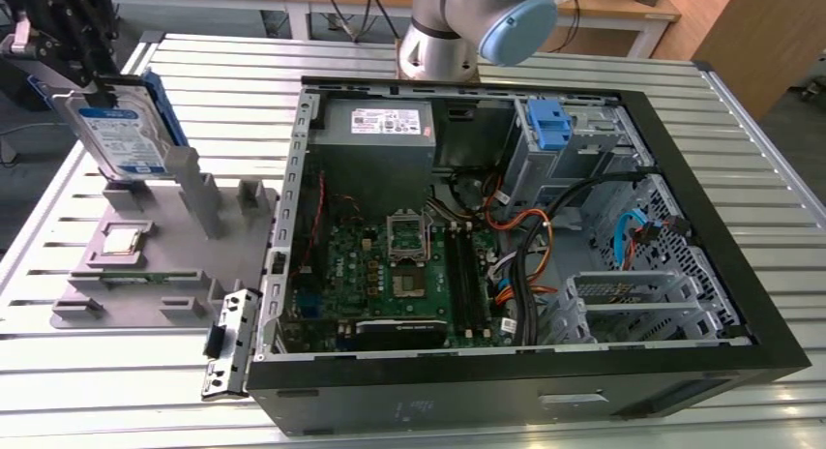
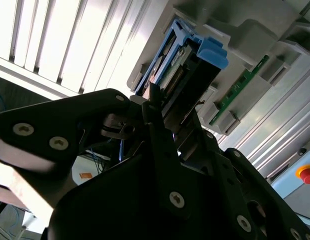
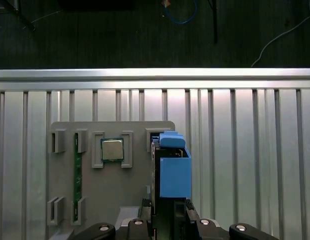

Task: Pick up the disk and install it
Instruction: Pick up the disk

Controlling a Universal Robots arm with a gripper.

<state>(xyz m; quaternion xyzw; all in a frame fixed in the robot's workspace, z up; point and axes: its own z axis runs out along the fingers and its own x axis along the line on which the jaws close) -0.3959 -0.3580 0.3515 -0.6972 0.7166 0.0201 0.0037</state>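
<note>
Disk [image 1: 123,134] clamped by the gripper [image 1: 101,78] at the stand [image 1: 193,241]
It's held upright by its top edge, probably to slide straight along the slot posts. The open case [image 1: 516,391] sits right beside the stand.

**Slatted metal up front, wood behind**

Bright light glances off the ribbed aluminium surface [image 1: 116,410]. Beyond it in the exterior view stand a wooden bench [image 1: 606,6] and a wooden panel [image 1: 761,33]. Past the edge there's dark floor [image 3: 95,35] with a blue cable [image 3: 182,22].
</note>
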